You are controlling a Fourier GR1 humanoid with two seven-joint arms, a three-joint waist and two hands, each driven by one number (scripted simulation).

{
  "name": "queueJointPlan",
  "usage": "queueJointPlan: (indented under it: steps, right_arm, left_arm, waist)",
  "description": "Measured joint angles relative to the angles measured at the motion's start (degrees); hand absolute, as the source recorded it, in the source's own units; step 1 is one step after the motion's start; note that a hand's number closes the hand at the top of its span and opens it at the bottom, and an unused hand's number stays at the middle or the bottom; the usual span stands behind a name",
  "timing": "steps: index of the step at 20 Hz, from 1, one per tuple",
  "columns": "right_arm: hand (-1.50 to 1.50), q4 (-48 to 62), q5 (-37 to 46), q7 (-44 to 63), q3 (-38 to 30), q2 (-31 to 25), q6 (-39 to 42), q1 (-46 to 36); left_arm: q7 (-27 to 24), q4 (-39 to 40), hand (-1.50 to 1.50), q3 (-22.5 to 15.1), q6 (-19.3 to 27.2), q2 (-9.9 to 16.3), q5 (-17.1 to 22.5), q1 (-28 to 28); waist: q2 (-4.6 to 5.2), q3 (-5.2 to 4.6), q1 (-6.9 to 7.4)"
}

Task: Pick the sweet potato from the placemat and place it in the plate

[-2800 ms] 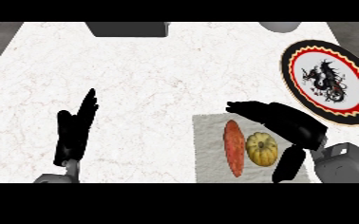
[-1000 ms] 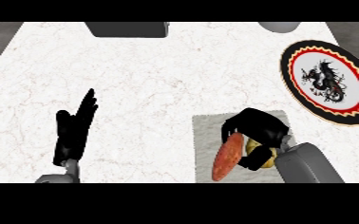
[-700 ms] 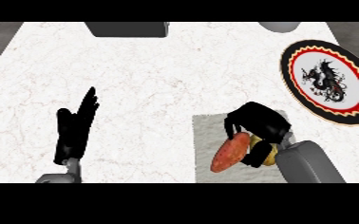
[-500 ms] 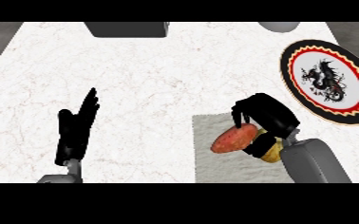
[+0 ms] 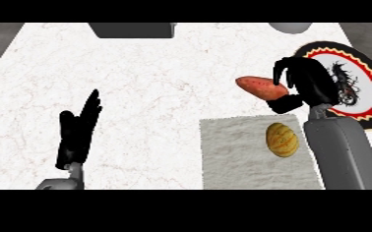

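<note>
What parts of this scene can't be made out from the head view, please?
- Plate: its right side is cut off by the picture's edge, and the right hand covers much of its middle.
- Sweet potato: its right end is hidden inside that hand.
- Placemat: its right edge lies under the right forearm.
- Two grey things at the counter's far edge: cut off, unidentifiable.

No readable text is showing anywhere.

The plate [image 5: 354, 61] is carrying only a black dragon-like figure inside red, white and black rings, partly hidden behind the right robot hand [image 5: 309, 81]; no letters, numbers, brands or labels are appearing on it, on the placemat [image 5: 240, 152], or on the counter [image 5: 160, 73].
</note>
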Motion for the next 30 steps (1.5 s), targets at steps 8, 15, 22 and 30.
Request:
queueJointPlan:
  steps: [8, 15, 22, 30]
  right_arm:
    - [1.5, -4.48, 2.05, 6.81, -8.24, -2.13, -8.77, -3.85]
    - [1.5, 3.54, 0.07, 7.67, -15.13, -6.65, -11.3, -8.08]
    - [1.5, 17.83, -2.11, 2.03, -19.56, -12.6, -14.36, -10.81]
    - [1.5, 38.69, -1.95, -4.01, -20.98, -17.85, -15.72, -16.72]
  left_arm:
    - [-1.32, 0.99, 0.0, 1.2, -0.97, 0.65, 0.77, 0.45]
    - [-0.48, 0.96, 0.0, 0.14, -0.27, -0.96, -0.18, -0.46]
    - [-0.56, 1.27, 0.0, 1.24, -1.4, -0.09, 0.17, -0.83]
    - [-2.11, 1.78, 0.0, 1.12, -1.7, -0.47, -0.27, -0.32]
  waist:
    - [-0.07, -0.02, -0.22]
    - [0.03, 0.0, 0.06]
    - [0.14, 0.02, 0.35]
    - [0.34, 0.04, 0.86]
